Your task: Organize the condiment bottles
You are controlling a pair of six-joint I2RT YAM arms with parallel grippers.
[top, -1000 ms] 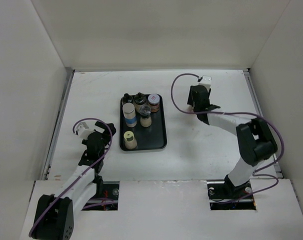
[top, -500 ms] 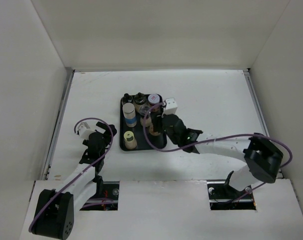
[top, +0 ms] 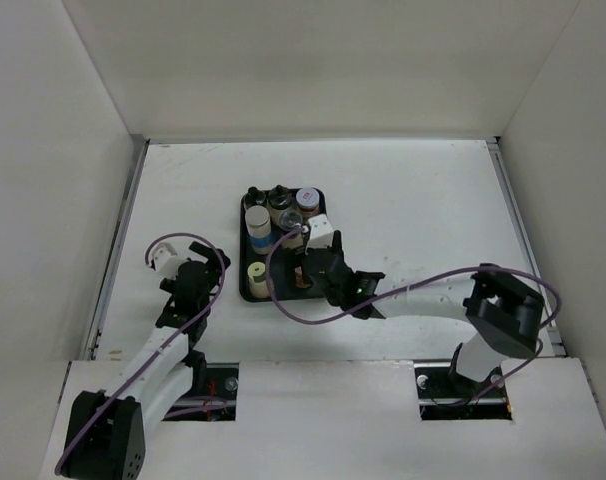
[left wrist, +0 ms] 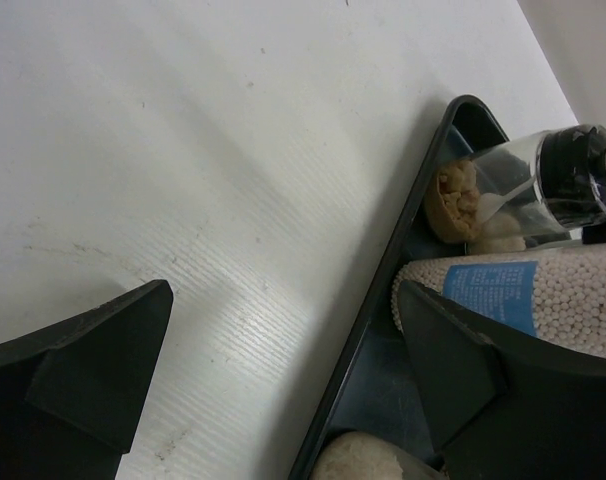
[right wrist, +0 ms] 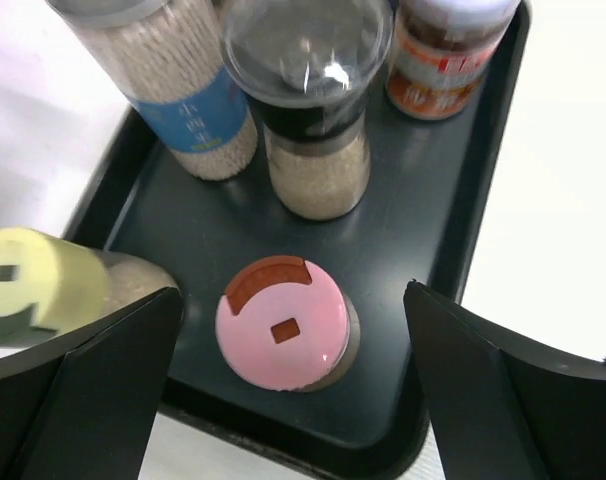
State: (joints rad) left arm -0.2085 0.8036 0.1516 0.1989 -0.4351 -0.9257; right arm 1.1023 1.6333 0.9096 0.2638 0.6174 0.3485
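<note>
The condiment bottles stand in a black tray (top: 323, 250). At the tray's front right is a pink-capped jar (right wrist: 283, 335), upright. My right gripper (right wrist: 290, 300) is open above it, a finger on each side with a clear gap to the cap. My right gripper (top: 305, 272) hides most of that jar from the top view. Behind it stand a clear-topped grinder (right wrist: 313, 120), a blue-labelled bottle (right wrist: 183, 100) and an orange-labelled jar (right wrist: 443, 60). A yellow-capped jar (right wrist: 38, 285) sits at the front left. My left gripper (left wrist: 283, 290) is open and empty beside the tray's left rim (left wrist: 383, 290).
Two black-capped bottles (top: 266, 196) stand at the tray's back left. White walls close the table in on the left, back and right. The right arm's purple cable (top: 283, 300) loops over the tray's front edge.
My right arm swung from the back right of the table to the tray's front right. Its jaws have opened, and the pink-capped jar stands free in the tray. The left arm barely moved.
</note>
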